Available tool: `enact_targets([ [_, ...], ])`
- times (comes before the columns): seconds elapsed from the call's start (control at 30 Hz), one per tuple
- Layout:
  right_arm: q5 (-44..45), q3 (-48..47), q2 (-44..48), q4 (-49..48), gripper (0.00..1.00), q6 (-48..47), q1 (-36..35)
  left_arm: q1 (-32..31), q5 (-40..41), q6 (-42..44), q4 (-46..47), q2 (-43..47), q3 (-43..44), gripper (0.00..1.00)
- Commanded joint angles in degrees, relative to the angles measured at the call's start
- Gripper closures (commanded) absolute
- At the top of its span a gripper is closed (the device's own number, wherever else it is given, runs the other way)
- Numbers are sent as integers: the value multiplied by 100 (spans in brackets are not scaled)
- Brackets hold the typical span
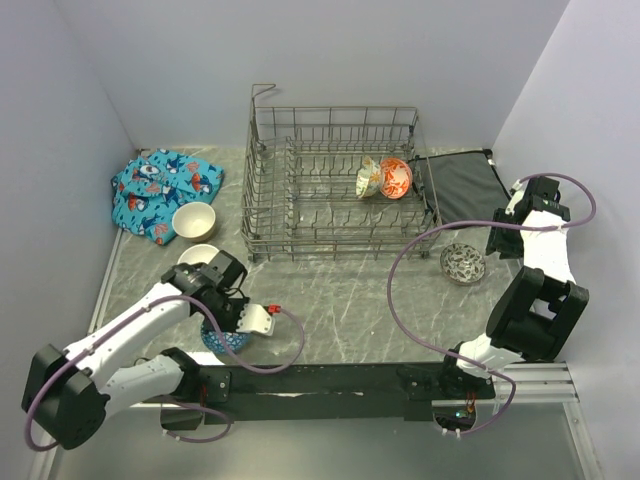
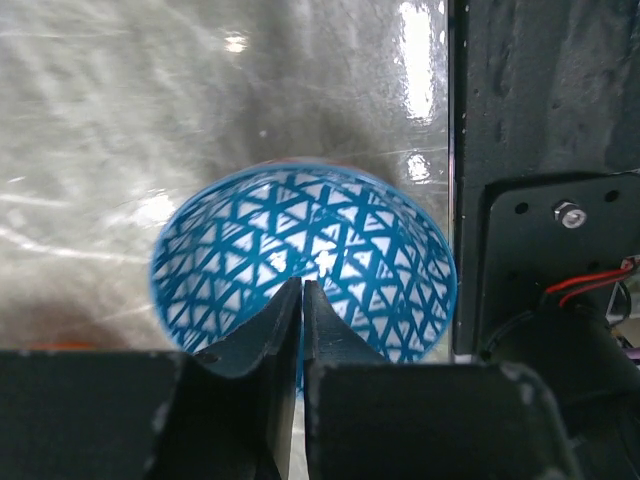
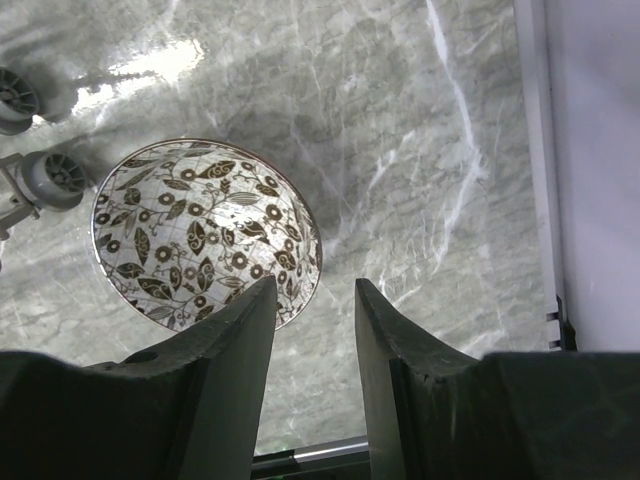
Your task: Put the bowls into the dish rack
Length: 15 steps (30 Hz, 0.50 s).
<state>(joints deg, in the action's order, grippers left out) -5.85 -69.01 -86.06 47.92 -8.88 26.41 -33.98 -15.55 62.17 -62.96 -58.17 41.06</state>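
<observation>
- Now my left claw (image 2: 302,286) is nearly shut over the blue bowl (image 2: 250,240), grip unclear.
- My right claw (image 3: 315,288) hangs half open, empty, over the black-and-white bowl (image 3: 190,230).

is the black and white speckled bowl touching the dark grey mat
Apart. The top external view shows a strip of bare table between the speckled bowl and the near edge of the dark grey mat.

Two bowls (image 1: 395,177) in the dish rack (image 1: 265,215), cloth (image 1: 160,190) to its left, mat (image 1: 465,188) to its right.
</observation>
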Motion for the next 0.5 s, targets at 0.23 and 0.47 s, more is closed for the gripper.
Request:
enact_targets([
  [0.23, 242, -104, 177, 51, 55, -96, 30, 31, 201, 620, 1109, -440, -677, 88],
  [0.47, 330, -77, 186, 33, 56, -113, 30, 49, 641, 770, 1909, -993, -801, 85],
])
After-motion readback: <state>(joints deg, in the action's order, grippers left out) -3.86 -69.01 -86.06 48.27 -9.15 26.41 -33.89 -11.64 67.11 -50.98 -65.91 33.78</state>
